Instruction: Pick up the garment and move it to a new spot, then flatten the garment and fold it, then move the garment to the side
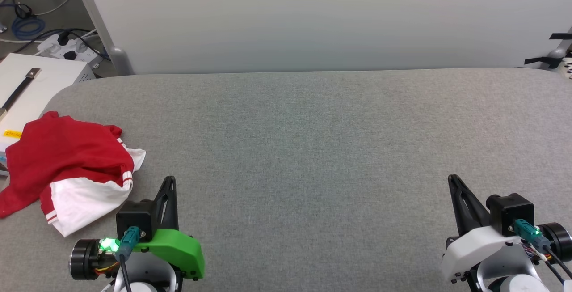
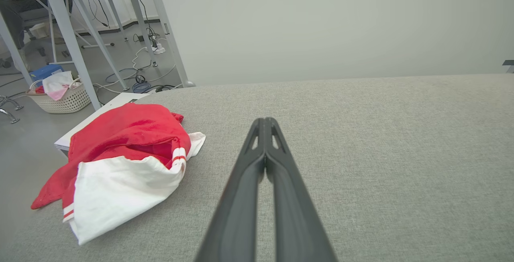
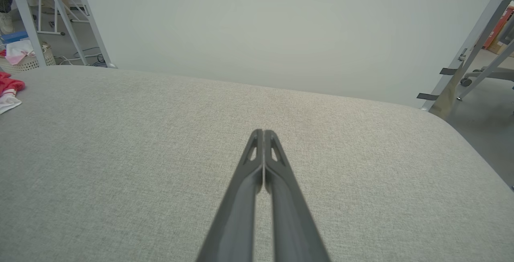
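At the left edge of the bench (image 1: 313, 149) the crumpled garment (image 1: 67, 158) looks soft, light, best pinched at a raised fold; left gripper (image 1: 170, 179) and right gripper (image 1: 453, 178) closed, empty

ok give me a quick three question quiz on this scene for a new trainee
1. True or false: the garment lies spread flat.
2. Which gripper is nearer the garment? A) left gripper B) right gripper
3. Fill in: both grippers' fingers are ____, holding nothing.
Key: 1 false, it lies crumpled at the left edge of the table; 2 A; 3 shut.
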`<state>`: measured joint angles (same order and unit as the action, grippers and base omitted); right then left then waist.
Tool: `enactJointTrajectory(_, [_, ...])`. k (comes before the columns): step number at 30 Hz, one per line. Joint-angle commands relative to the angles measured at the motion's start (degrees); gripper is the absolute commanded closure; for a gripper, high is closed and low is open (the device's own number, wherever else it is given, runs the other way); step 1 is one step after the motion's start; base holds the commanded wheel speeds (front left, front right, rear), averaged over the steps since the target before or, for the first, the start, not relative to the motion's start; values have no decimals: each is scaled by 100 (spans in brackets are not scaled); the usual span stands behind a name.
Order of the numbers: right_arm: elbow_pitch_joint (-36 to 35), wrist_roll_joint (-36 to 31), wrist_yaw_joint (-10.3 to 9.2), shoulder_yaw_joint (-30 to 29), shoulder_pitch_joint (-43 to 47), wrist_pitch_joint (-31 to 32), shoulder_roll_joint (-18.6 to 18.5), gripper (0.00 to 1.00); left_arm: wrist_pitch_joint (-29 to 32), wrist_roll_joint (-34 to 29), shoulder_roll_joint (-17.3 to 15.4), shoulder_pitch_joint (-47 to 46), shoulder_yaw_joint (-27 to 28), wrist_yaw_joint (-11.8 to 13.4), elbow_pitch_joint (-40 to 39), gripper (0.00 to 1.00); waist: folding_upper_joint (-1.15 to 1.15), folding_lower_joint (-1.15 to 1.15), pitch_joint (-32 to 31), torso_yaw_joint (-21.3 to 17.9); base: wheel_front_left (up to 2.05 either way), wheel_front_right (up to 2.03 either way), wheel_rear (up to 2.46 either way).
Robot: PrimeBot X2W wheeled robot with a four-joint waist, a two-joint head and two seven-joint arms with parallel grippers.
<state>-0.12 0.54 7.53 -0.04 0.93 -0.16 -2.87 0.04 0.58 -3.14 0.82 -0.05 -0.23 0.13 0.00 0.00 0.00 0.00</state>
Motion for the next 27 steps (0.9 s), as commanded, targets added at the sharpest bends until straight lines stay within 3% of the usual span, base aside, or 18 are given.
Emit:
enactJointTrajectory(1, [12, -54, -4, 4, -93, 16, 0, 100, -4, -58, 26, -82, 5, 23, -13, 100, 0, 0, 0, 0, 0, 0, 0])
enactJointTrajectory(9, [12, -54, -4, 4, -93, 16, 0, 100, -4, -58, 26, -82, 5, 23, -13, 100, 0, 0, 0, 0, 0, 0, 0])
enactJointTrajectory(10, [-1, 3, 0, 0, 1, -1, 0, 0, -1, 1, -1, 1, 0, 0, 0, 0, 0, 0, 0, 0, 0, 0, 0])
enactJointTrajectory(27, [-74, 86, 0, -101, -6, -166, 0, 0, -168, 37, 2, -20, -58, 155, -52, 0, 0, 0, 24, 7, 0, 0, 0])
